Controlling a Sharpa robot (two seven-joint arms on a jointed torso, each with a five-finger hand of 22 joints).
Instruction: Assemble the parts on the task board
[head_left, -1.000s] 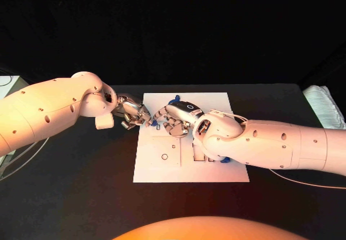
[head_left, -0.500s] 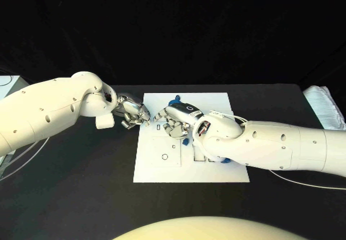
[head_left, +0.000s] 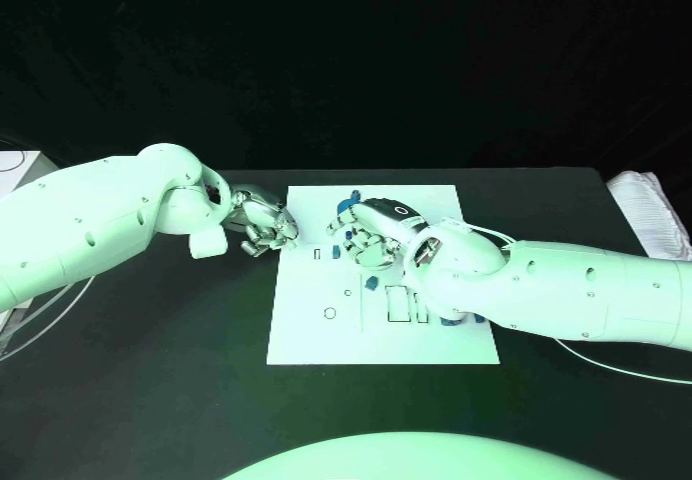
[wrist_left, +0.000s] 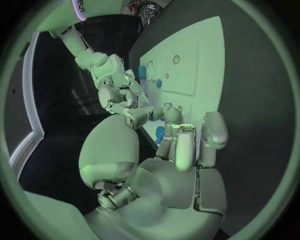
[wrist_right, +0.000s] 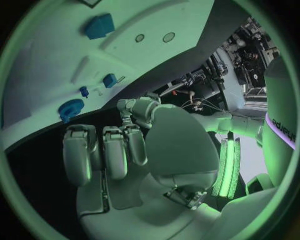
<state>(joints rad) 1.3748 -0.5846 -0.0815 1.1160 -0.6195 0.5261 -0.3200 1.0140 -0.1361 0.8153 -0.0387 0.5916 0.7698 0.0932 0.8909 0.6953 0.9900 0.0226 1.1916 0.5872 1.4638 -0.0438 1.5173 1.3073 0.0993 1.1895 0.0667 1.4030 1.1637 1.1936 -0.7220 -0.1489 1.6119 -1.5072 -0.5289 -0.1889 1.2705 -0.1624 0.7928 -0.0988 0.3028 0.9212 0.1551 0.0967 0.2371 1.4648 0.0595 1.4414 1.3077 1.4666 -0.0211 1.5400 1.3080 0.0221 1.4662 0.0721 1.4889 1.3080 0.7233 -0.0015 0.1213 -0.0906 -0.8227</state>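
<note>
Over the task board (head_left: 378, 330), right hand (head_left: 364, 235) empty, fingers curled, blue parts (head_left: 371, 283) just beside.

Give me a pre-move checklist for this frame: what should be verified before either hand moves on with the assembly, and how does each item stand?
1. Task board lies flat on the table: ok.
2. Both hands are over the work area: ok. The left hand is at the board's left edge, the right hand over its far half.
3. Right hand has a part secured: cannot tell. A blue part shows just below its fingers, but contact is unclear.
4. Left hand is free: cannot tell. Its fingers are curled; nothing is plainly held.
5. Space between the hands: not ok, they are close together.
6. Other parts located: ok. One blue part sits at the far edge.
</note>
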